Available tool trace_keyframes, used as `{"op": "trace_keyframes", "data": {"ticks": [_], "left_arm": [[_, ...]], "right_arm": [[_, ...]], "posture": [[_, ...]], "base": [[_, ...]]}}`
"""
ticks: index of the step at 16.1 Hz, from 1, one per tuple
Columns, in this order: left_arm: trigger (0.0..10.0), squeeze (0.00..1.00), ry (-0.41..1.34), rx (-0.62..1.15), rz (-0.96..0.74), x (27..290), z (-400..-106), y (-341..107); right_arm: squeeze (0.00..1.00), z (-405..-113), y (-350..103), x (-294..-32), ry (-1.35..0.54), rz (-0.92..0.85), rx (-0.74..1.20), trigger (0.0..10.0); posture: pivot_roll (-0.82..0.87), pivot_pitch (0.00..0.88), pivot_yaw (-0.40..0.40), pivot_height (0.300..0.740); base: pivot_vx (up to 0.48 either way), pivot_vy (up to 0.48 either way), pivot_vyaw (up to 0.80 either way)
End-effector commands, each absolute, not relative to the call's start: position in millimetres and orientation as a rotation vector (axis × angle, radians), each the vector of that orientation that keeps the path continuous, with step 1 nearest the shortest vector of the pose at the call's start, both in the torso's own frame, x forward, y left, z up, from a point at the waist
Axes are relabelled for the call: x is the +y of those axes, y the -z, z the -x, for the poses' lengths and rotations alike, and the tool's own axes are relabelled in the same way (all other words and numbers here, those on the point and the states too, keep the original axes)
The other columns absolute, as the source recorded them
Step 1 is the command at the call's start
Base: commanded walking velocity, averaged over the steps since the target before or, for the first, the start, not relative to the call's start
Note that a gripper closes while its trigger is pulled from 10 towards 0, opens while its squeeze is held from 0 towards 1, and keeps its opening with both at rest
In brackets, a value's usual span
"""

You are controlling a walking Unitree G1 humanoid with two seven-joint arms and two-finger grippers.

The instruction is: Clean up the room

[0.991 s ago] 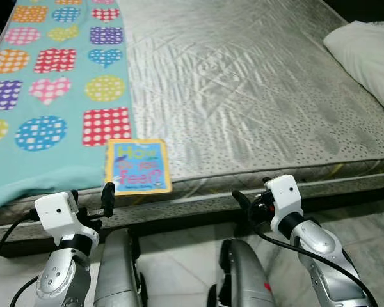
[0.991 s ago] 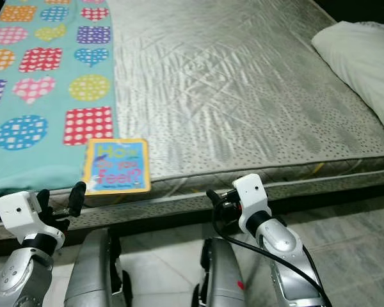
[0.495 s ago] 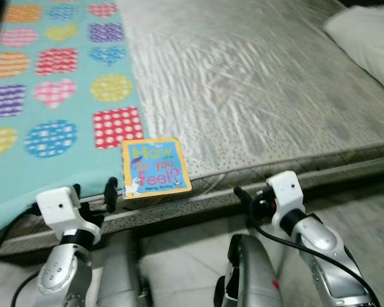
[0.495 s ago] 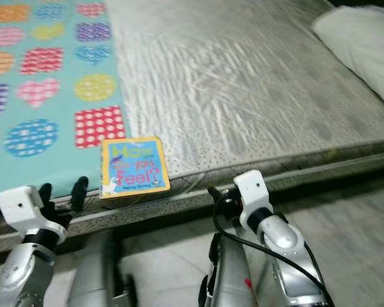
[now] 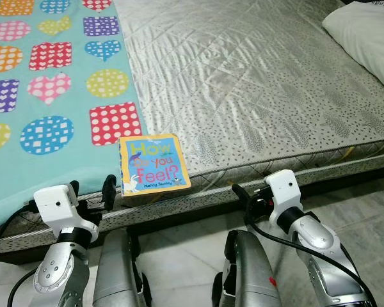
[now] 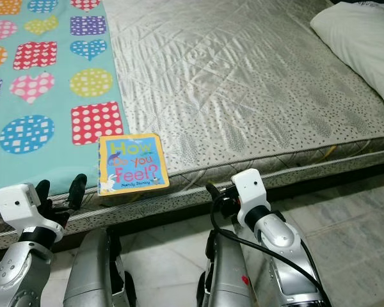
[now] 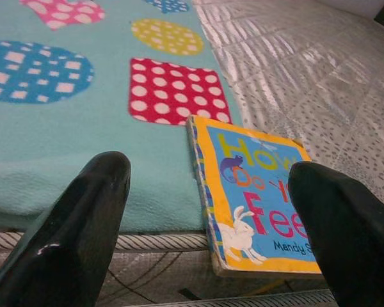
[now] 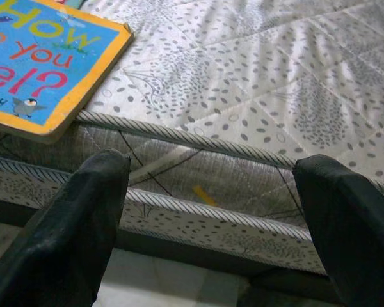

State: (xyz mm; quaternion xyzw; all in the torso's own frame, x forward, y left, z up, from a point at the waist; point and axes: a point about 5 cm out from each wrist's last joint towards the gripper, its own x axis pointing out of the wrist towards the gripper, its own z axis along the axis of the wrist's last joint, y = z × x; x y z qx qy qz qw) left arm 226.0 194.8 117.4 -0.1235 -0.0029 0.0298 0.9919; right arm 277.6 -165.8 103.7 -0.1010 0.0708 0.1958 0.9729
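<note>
Left hand (image 7: 205, 217) is hovering spread before the book (image 5: 152, 164) lying at the bed (image 5: 256, 96) edge, half on the blanket (image 5: 45, 115). Right hand (image 8: 211, 224), also spread, is facing the mattress side; the pillow (image 5: 365, 35) is lying far right.

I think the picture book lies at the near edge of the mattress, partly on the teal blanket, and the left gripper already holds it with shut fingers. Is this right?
Not quite. The left gripper does not hold the picture book: the left wrist view shows its fingers open and short of the cover. The rest stands: the book lies at the near edge of the mattress, partly on the teal blanket.
</note>
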Motion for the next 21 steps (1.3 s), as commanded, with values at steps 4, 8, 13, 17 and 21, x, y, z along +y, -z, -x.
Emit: {"op": "trace_keyframes", "data": {"ticks": [4,8,13,17,21], "left_arm": [[10.0,0.0,-0.107,0.012,0.316,197,-238,-110],[10.0,0.0,-0.163,0.024,0.424,202,-252,-105],[10.0,0.0,-0.138,0.077,0.501,198,-269,-98],[10.0,0.0,-0.059,0.145,0.527,190,-283,-92],[10.0,0.0,0.059,0.18,0.544,176,-285,-90]], "right_arm": [[0.0,-271,-99,-175,-0.385,0.212,0.172,10.0],[0.0,-258,-99,-193,-0.362,0.252,0.196,10.0],[0.0,-246,-99,-204,-0.347,0.271,0.231,10.0],[0.0,-244,-101,-205,-0.35,0.279,0.238,10.0],[0.0,-249,-103,-203,-0.349,0.281,0.229,10.0]], "posture": [[-0.02,0.244,-0.088,0.527],[-0.06,0.286,-0.102,0.527],[-0.09,0.332,-0.12,0.492],[-0.1,0.336,-0.128,0.492],[-0.09,0.329,-0.122,0.492]], "base": [[0.0,0.0,0.0],[0.0,0.0,0.0],[0.0,0.0,0.0],[0.0,0.0,0.0],[0.0,0.0,0.0]]}}
